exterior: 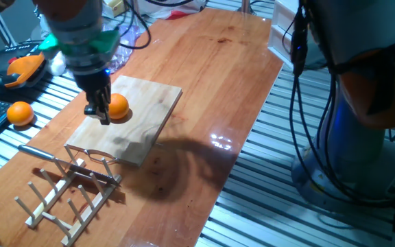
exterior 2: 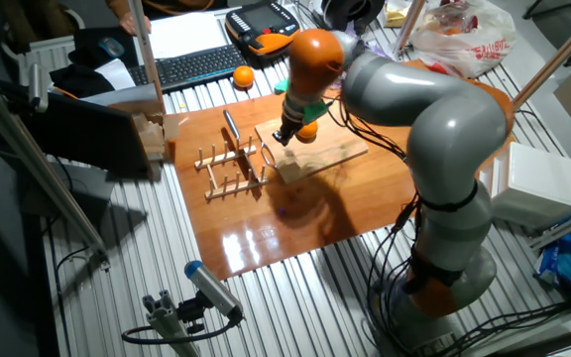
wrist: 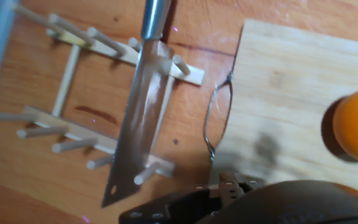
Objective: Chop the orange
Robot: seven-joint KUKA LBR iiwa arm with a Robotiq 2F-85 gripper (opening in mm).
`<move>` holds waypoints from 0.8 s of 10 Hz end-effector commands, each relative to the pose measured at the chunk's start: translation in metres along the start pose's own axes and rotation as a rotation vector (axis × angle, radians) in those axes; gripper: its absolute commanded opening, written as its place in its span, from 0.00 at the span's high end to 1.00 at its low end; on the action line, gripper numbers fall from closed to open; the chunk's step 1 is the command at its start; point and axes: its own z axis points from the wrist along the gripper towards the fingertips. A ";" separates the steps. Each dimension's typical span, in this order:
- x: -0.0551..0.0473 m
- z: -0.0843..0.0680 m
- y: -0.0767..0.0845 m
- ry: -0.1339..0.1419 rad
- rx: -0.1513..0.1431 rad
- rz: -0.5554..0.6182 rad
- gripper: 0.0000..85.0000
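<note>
1. Gripper (exterior: 100, 110): dark two-finger unit under a grey wrist with a green band, hanging low over the cutting board (exterior: 149, 110). The fingers are pressed together; nothing is seen between them.
2. The orange (exterior: 118, 107): small, round, smooth bright skin, whole. It sits on the board just at the 3 o'clock side of the gripper in one fixed view; contact with the fingers cannot be judged. In the hand view it shows at the 3 o'clock edge.
3. Cutting board: pale rectangular slab of plain wood with visible grain, lying flat on the glossy reddish-brown wooden table top (exterior: 218, 75).
4. Knife (wrist: 138, 118): flat metal blade, squared tip, lying across the wooden dowel rack (exterior: 67, 189), handle toward 12 o'clock in the hand view.
5. Thin wire loop (wrist: 213, 121): lies at the board's edge, between board and rack.
6. Second orange (exterior: 20, 113): whole, on the ribbed metal bench at 9 o'clock of the board, well apart.
7. Orange-and-black handheld device (exterior: 20, 68): plastic, on the bench at 10 o'clock.
</note>
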 end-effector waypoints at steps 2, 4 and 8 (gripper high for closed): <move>0.000 0.000 0.000 -0.004 0.009 0.048 1.00; 0.000 0.000 0.000 0.016 0.004 0.045 1.00; 0.000 0.000 0.000 0.031 -0.031 0.121 1.00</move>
